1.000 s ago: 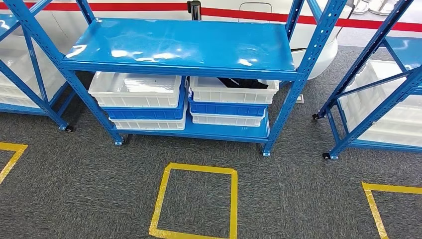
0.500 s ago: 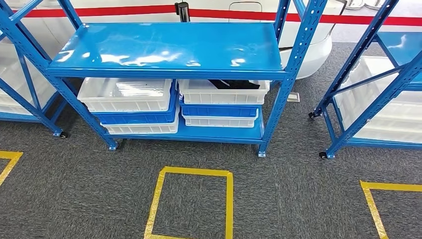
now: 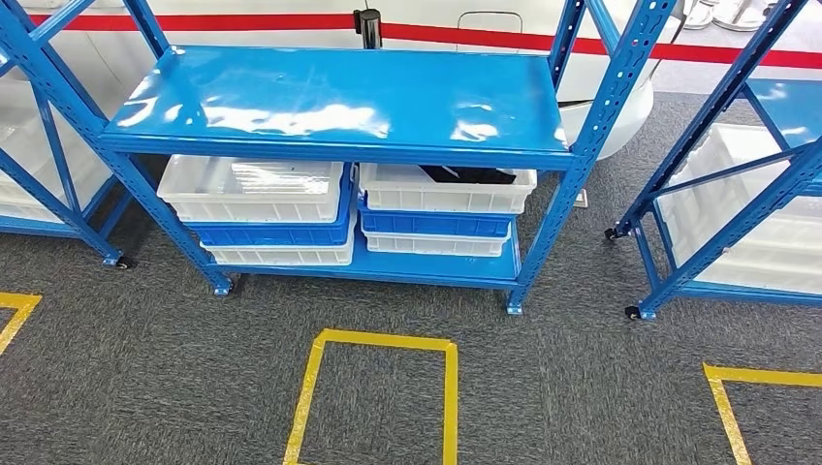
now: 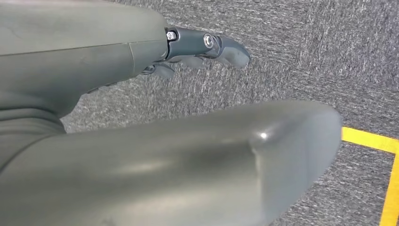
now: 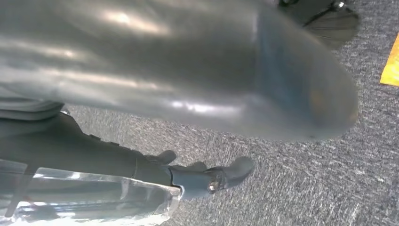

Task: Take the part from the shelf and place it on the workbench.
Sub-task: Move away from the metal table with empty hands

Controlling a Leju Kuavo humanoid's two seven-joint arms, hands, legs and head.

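Shelf rack (image 3: 339, 97): glossy blue. Crates (image 3: 252, 189): white and blue, stacked. Carpet (image 3: 145, 368): speckled grey. Floor tape (image 3: 310, 387): yellow.

No legible text, labels, numbers or signs anywhere

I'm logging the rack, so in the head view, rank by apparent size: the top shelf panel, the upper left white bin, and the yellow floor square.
1. top shelf panel
2. yellow floor square, cut off by the frame
3. upper left white bin, partly hidden under the shelf
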